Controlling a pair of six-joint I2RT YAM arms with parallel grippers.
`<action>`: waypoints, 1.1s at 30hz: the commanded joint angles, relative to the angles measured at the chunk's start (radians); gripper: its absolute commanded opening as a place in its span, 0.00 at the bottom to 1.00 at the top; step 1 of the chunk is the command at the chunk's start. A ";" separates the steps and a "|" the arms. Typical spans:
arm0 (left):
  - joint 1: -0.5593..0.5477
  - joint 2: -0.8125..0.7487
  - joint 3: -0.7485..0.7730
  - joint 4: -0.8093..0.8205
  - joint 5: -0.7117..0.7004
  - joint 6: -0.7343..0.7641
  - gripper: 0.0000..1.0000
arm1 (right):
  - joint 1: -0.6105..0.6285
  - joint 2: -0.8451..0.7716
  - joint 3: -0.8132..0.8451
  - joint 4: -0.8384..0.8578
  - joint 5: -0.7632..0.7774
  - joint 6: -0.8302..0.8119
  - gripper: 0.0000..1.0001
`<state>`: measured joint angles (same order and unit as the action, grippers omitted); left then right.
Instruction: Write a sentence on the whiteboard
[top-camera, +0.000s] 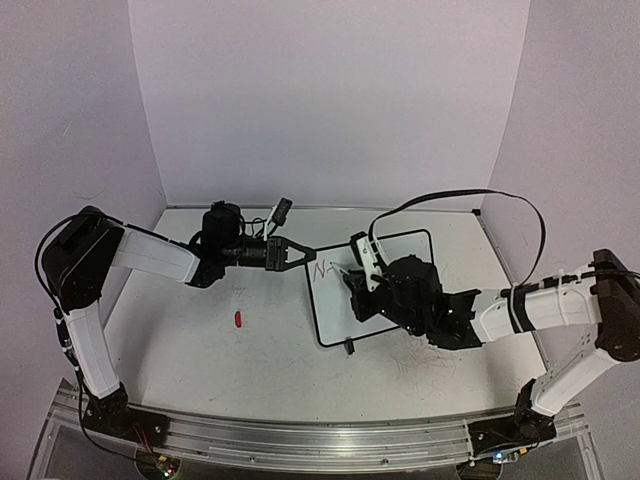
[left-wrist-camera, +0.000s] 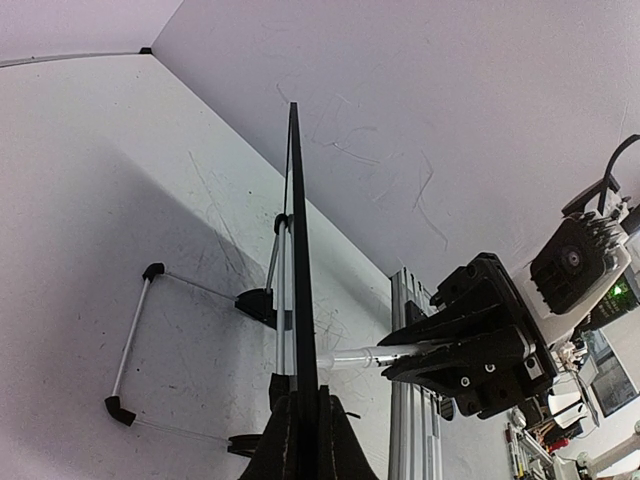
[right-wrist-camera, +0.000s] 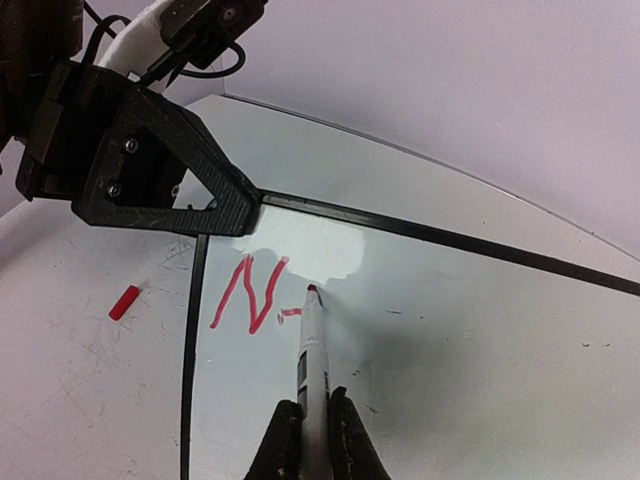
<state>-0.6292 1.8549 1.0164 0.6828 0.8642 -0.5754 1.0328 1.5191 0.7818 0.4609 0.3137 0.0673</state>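
Observation:
The whiteboard (top-camera: 335, 315) stands tilted at mid-table, and the left wrist view shows it edge-on (left-wrist-camera: 297, 250). My left gripper (top-camera: 305, 252) is shut on the board's upper left corner, its fingers (left-wrist-camera: 340, 440) pinching the black frame. My right gripper (right-wrist-camera: 311, 425) is shut on a white marker (right-wrist-camera: 312, 345). The marker's red tip (right-wrist-camera: 313, 290) touches the board face (right-wrist-camera: 470, 340). Just left of the tip are a red letter "N" (right-wrist-camera: 245, 295) and a short red dash (right-wrist-camera: 290, 312). From the left wrist I see the right gripper (left-wrist-camera: 470, 345) pressing the marker (left-wrist-camera: 375, 355) against the board.
A small red cap (top-camera: 239, 320) lies on the table left of the board, also seen from the right wrist (right-wrist-camera: 124, 302). The board's wire stand (left-wrist-camera: 135, 340) rests behind it. A black cable (top-camera: 450, 197) arcs over the right arm. An aluminium rail (top-camera: 300, 440) runs along the near edge.

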 joint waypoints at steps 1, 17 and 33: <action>-0.018 0.004 0.001 0.004 0.051 -0.022 0.00 | -0.006 0.028 0.038 0.006 -0.006 -0.009 0.00; -0.018 0.003 0.001 0.004 0.049 -0.021 0.00 | 0.000 0.009 -0.013 -0.021 -0.041 0.040 0.00; -0.018 0.000 0.001 0.004 0.049 -0.021 0.00 | 0.013 0.004 -0.032 -0.040 -0.038 0.070 0.00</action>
<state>-0.6292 1.8549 1.0164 0.6827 0.8642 -0.5751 1.0444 1.5242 0.7656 0.4510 0.2675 0.1151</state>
